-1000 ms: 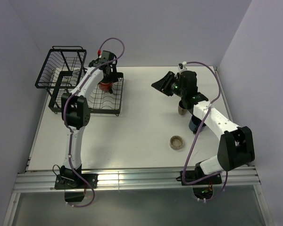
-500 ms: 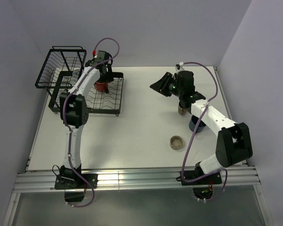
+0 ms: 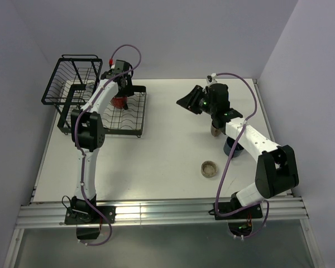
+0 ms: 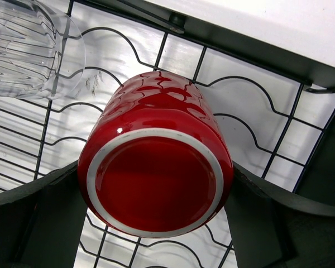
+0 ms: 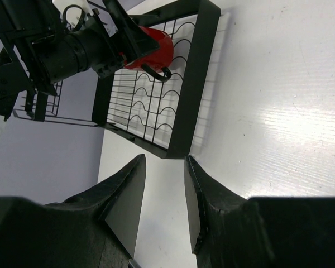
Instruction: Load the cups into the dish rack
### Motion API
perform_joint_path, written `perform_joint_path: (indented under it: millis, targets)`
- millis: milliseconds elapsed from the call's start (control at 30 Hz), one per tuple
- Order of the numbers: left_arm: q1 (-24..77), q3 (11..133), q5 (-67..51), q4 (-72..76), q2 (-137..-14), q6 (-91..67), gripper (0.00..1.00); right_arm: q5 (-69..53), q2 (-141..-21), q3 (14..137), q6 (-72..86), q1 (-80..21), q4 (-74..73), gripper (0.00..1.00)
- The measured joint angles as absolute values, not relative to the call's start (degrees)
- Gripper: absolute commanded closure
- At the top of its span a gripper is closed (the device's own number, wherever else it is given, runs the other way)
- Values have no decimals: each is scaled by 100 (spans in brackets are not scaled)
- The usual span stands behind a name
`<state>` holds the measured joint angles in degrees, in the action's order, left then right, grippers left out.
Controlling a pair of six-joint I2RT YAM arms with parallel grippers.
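Observation:
My left gripper is shut on the red mug and holds it upside down just over the flat tray of the black dish rack. In the left wrist view the mug's base fills the space between my fingers, above the tray wires. A clear glass lies on the tray beside it. My right gripper is open and empty above the table middle. The tan cup and dark blue mug stand partly hidden by my right arm. The low beige cup stands in front.
The taller wire basket of the rack stands at the far left. The right wrist view shows my right gripper over bare table, with the rack's frame and the red mug ahead. Walls close the table's back and sides.
My left gripper has moved a little left and back over the tray with the red mug in it. My right gripper has shifted slightly left.

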<state>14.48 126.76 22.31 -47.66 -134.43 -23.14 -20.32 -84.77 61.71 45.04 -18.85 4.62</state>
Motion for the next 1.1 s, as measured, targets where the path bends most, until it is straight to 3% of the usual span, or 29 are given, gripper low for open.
perform_joint_path:
  millis: [400,533,1100]
  targets:
    - [1441,12571,2386,-4510,-13445,-2314,10,-1992,-8479,6171,4438,-1918,460,59]
    - [1441,12521,2405,-4405,-13443,-2311,1,-1988,-8482,6173,4401,-1931,456,59]
    - [1448,12134,2510,-4016,-13305,-2324,1,-1907,-8490,6233,4331,-1942,226,58]
